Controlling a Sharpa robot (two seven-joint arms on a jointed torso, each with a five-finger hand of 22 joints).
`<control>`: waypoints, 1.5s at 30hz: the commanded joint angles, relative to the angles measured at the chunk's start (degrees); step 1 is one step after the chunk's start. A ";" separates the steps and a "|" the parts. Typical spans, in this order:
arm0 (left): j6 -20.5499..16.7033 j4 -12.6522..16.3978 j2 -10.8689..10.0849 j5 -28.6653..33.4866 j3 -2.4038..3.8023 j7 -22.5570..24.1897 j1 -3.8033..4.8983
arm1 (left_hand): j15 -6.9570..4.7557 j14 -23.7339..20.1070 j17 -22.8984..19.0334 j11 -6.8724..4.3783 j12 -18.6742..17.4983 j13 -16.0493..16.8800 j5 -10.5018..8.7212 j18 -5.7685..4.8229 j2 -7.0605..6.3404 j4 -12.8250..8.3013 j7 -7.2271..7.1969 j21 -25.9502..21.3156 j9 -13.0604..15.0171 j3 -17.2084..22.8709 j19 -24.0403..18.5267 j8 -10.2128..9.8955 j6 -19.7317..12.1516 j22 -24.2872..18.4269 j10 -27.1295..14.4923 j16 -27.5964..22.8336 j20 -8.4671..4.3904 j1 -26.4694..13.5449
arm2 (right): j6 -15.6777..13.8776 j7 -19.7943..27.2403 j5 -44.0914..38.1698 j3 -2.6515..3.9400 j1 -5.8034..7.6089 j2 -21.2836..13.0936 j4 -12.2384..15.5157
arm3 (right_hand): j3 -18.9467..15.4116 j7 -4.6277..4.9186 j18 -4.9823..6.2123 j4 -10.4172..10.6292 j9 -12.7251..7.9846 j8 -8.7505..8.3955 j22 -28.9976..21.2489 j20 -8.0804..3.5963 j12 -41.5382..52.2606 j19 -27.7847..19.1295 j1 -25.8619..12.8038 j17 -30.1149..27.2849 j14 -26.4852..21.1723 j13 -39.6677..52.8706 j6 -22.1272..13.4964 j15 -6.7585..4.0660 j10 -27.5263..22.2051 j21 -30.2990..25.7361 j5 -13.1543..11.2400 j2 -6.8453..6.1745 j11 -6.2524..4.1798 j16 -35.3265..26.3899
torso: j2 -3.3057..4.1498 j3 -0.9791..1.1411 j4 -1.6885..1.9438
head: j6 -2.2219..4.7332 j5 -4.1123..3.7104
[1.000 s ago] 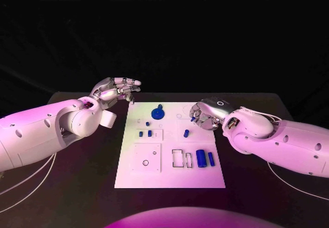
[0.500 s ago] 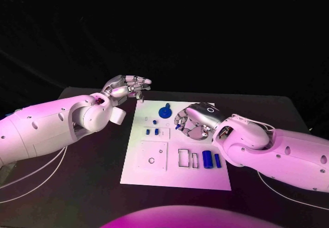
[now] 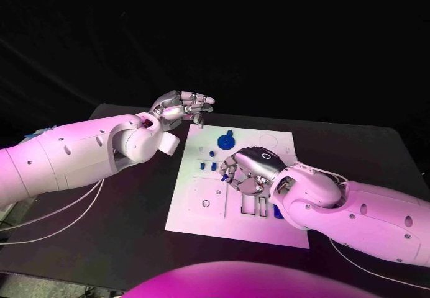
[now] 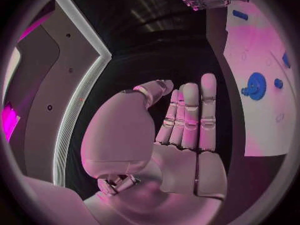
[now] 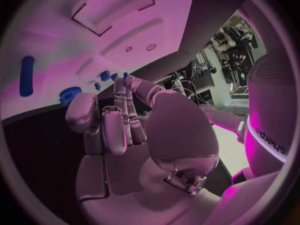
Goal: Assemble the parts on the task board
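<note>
While the camera itself has swung, the head view shows the right hand (image 3: pixel 248 171) now down over the middle of the task board (image 3: pixel 192 214), fingers curled by a small blue peg (image 3: pixel 224 177); whether it grips it I can't tell. A second ago it hovered at the board's 3 o'clock edge. Left hand (image 3: pixel 184 105) stays at 11 o'clock, half-curled, empty. Left wrist view: fingers nearly straight, blue round knob (image 4: pixel 255 85) untouched. Right wrist view: fingertips (image 5: pixel 133 83) reach toward blue pegs (image 5: pixel 105 76).
</note>
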 commanded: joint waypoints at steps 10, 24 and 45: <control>0.16 0.27 0.65 -0.16 0.04 0.40 0.05 | 0.10 -0.38 -0.09 0.05 0.39 -0.10 -0.08 0.83 0.31 0.06 0.06 -0.26 -0.07 -0.36 0.16 -0.29 -0.47 -0.10 -0.50 -0.03 0.37 -0.22 | 2.72 0.91 -0.12 -0.46 -1.61 2.28 -2.12 | 0.24 0.09 -0.85 0.22 0.03 0.15 -0.18 0.19 -0.30 -0.13 -0.31 -0.06 2.99 0.13 -0.07 -0.39 -0.29 -0.39 0.32 0.55 0.05 0.31 | -0.01 0.03 0.04 | -0.55 0.93; 0.34 0.28 0.78 -0.16 0.04 0.12 0.06 | 0.13 -0.43 -0.11 0.06 0.44 -0.12 -0.08 0.83 0.31 0.04 0.06 -0.35 -0.07 -0.42 0.17 -0.24 -0.49 -0.15 -0.61 0.00 0.41 -0.22 | 3.92 0.72 -0.79 -0.73 -2.21 3.02 -3.16 | 0.24 0.11 -0.83 0.28 0.05 0.14 -0.23 0.20 -0.33 -0.18 -0.38 -0.07 2.98 0.15 -0.13 -0.38 -0.32 -0.46 0.33 0.57 0.08 0.32 | 0.03 0.08 0.03 | -0.92 1.30; 0.75 0.34 0.74 -0.18 0.04 -0.40 0.06 | 0.15 -0.46 -0.13 0.09 0.47 -0.13 -0.08 0.84 0.30 0.04 0.08 -0.40 -0.07 -0.47 0.18 -0.23 -0.53 -0.19 -0.69 0.02 0.43 -0.24 | 3.90 0.31 -1.55 -0.80 -2.82 4.07 -4.65 | 0.23 0.13 -0.83 0.37 0.10 0.13 -0.24 0.22 -0.37 -0.22 -0.48 -0.16 2.96 0.20 -0.22 -0.35 -0.36 -0.49 0.33 0.61 0.10 0.30 | 0.00 0.04 0.02 | -1.12 1.29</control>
